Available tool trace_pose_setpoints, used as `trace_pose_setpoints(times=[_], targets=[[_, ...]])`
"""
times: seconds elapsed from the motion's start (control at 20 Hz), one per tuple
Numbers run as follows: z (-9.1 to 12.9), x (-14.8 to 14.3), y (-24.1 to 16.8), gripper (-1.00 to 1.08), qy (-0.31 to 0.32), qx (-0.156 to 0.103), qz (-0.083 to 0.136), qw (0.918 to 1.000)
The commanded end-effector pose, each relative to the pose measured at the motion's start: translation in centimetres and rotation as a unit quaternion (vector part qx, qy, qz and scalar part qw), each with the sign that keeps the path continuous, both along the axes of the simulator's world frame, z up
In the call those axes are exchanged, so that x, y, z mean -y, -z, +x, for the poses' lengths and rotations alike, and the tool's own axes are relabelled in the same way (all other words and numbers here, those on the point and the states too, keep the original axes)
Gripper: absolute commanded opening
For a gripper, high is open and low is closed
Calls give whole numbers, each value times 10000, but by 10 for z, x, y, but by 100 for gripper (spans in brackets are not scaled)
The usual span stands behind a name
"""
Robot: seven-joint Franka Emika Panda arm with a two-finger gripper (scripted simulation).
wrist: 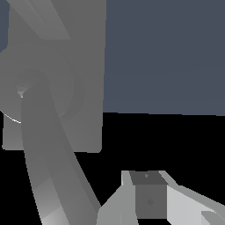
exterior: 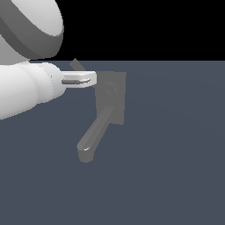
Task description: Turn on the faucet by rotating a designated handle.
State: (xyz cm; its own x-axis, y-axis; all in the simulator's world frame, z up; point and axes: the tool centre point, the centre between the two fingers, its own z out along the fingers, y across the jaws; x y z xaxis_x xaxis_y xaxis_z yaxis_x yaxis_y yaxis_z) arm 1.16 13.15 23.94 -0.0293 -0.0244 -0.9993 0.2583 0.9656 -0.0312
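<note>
A flat, matte slate-blue counter (exterior: 176,167) carries the matte grey faucet (exterior: 110,99), whose rectangular back plate sits near the exterior view's centre, thick rounded spout reaching nearer.

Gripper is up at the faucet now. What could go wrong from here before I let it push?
1. The gripper sits by the back plate, just below the thin handle; driving forward may ram the plate and miss the lever.
2. The thick spout hangs nearby; sweeping down could catch it instead.
3. In the wrist view only one finger shows, so the finger spacing is unclear.
</note>
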Motion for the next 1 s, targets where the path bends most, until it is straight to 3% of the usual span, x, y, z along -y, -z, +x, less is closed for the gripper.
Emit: trace_pose_setpoints(times=[0.0, 0.8, 0.85, 0.95], targets=[[1, 7, -11, -100, 11, 57, 8, 10000], [-7, 38, -49, -100, -11, 114, 13, 9999], [-11, 35, -32, -100, 2, -34, 11, 10000], [-12, 41, -35, -100, 0, -21, 11, 10000]])
